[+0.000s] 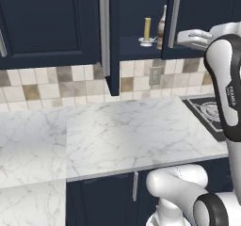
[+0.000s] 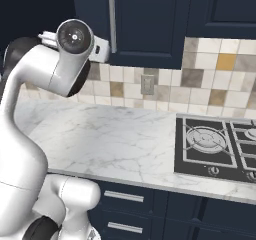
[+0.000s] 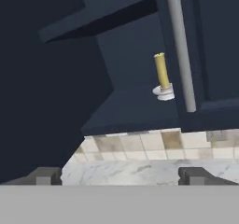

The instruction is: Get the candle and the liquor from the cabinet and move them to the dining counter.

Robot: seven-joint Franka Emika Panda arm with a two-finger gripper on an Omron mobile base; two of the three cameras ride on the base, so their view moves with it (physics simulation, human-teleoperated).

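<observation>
The navy wall cabinet (image 1: 136, 48) stands open. On its shelf the pale-yellow candle (image 1: 147, 28) stands upright on a white saucer, with the brownish liquor bottle (image 1: 162, 28) just right of it. In the hand view the candle (image 3: 161, 72) is ahead and right of centre, beside a door's silver handle (image 3: 179, 45); that door hides the liquor. My gripper (image 3: 121, 176) is open and holds nothing, well short of the shelf. In the left base view my white hand (image 1: 195, 36) hovers in front of the right door, level with the shelf. The dining counter is out of view.
The left cabinet door (image 1: 112, 41) juts out edge-on over the marble worktop (image 1: 117, 126). The right door (image 1: 188, 13) with its bar handle (image 1: 174, 25) stands between my hand and the bottle. A black gas hob (image 2: 220, 144) lies at the right, below the tiled wall.
</observation>
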